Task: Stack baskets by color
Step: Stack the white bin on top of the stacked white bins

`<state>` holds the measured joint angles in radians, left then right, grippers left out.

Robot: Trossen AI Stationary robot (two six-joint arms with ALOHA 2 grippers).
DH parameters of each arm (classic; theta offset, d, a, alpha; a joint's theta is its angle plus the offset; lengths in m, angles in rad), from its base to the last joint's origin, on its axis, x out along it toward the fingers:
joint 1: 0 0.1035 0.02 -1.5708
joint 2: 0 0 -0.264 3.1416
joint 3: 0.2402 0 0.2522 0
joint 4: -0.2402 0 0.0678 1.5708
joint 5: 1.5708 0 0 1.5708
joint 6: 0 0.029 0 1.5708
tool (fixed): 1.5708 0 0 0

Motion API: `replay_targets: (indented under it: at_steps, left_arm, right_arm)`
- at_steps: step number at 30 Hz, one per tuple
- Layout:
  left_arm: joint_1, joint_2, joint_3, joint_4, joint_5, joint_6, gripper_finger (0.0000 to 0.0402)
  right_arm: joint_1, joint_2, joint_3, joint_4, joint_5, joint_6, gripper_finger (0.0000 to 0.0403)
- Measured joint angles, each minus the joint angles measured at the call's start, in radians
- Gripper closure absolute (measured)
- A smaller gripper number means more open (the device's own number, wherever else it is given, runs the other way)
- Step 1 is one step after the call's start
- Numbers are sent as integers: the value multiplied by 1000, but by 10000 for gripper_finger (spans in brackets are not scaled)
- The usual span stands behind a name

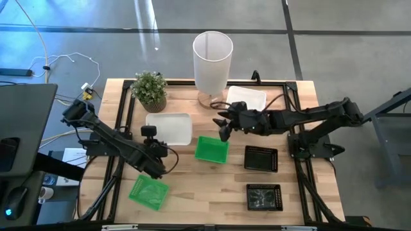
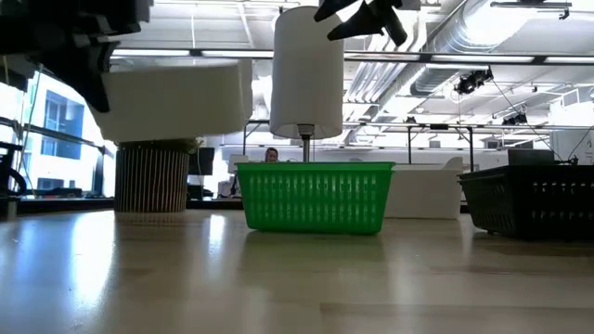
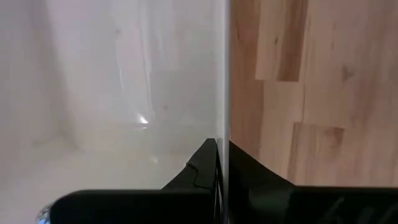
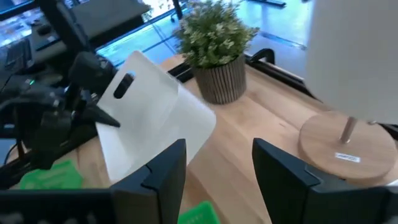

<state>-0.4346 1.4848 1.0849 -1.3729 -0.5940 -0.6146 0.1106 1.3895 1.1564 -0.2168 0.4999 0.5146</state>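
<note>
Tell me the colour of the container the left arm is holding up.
White; the container shows best in the right wrist view, held by the left gripper.

No text, brand, number or sign can be read in any of the views. A small pale label sits on the round wooden base of the tall white cylindrical lamp at the far side of the table, but its print is too small to make out.
</note>
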Motion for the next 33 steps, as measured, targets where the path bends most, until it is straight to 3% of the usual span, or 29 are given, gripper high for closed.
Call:
replay_targets:
  at_steps: [10,20,33]
  left_arm:
    - [90,138,102,-157,10,-45,401]
    - [148,205,178,-158,-30,-4,401]
    - [173,215,182,-154,-47,63,401]
  right_arm:
    - [-33,43,2,43,22,8,233]
    - [-33,181,1,210,36,-1,233]
    - [-65,294,1,362,46,24,233]
